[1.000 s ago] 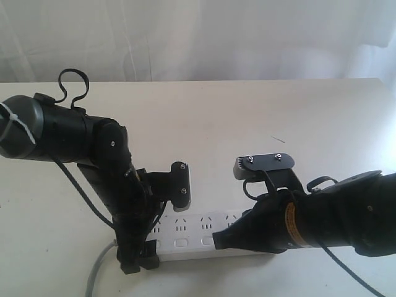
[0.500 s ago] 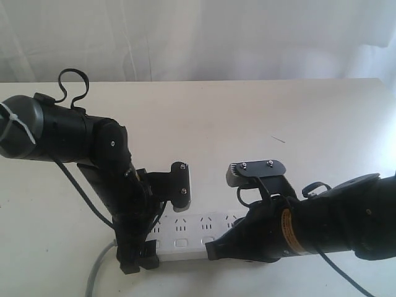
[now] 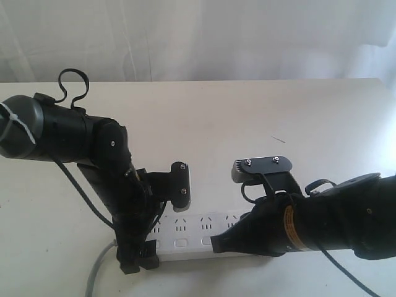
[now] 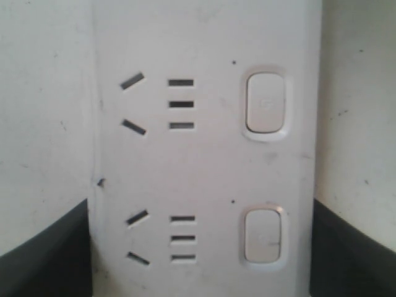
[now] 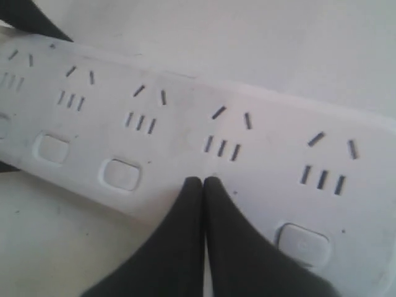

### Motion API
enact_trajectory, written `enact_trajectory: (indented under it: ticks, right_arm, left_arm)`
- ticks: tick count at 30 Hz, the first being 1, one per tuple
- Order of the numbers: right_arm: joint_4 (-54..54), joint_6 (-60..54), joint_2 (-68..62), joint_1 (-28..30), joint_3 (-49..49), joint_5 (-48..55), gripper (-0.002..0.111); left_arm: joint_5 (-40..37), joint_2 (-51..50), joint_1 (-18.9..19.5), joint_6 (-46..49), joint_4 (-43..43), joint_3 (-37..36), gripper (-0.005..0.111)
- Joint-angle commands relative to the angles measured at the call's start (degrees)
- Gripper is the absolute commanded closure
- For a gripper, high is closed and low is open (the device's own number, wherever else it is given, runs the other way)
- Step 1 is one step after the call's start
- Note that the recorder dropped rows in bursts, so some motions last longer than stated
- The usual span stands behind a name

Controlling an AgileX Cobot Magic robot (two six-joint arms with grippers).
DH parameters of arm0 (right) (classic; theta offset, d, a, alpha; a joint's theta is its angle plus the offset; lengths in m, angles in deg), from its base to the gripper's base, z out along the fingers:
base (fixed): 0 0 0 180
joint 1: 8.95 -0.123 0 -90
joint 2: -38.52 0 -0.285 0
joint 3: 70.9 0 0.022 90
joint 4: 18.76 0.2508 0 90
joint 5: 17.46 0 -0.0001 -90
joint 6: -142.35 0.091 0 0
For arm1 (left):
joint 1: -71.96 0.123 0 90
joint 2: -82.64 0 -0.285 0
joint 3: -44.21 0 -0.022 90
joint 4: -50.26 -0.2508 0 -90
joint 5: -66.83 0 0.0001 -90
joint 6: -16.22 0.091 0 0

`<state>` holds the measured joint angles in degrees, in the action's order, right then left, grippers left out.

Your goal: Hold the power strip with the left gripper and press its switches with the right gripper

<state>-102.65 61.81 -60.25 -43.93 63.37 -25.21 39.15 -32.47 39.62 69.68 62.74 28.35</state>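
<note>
The white power strip lies along the table's front, with its grey cord leaving at the left end. My left gripper straddles the strip's left end. In the left wrist view its black fingers press both long edges of the power strip, around two switches. My right gripper is shut. Its joined tips rest on the power strip below the fourth socket group, and they cover that switch. Other switches show on either side. In the exterior view the right gripper points left onto the strip's front edge.
The white table stretches behind the strip up to a pale curtain. A small dark mark lies on the table at the right. The strip sits close to the near table edge.
The right gripper dipped down and left onto the strip half a second ago, then came back up and right slightly. The left arm and the strip have not moved.
</note>
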Motion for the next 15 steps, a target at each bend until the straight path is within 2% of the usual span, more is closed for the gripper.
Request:
enact_trajectory:
  ticks: [1, 8, 15]
  right_arm:
    - [-0.43, -0.27, -0.59, 0.04, -0.7, 4.96, 0.108]
    - [-0.45, -0.27, -0.59, 0.04, -0.7, 0.75, 0.108]
    - [-0.4, -0.27, -1.53, 0.04, -0.85, 0.9, 0.108]
  left_arm:
    - [-6.69, -3.04, -0.31, 0.48, -1.21, -1.97, 0.107]
    - [-6.69, -3.04, -0.31, 0.48, -1.02, -1.97, 0.107]
    - [-6.69, -3.04, -0.31, 0.48, -1.02, -1.97, 0.107]
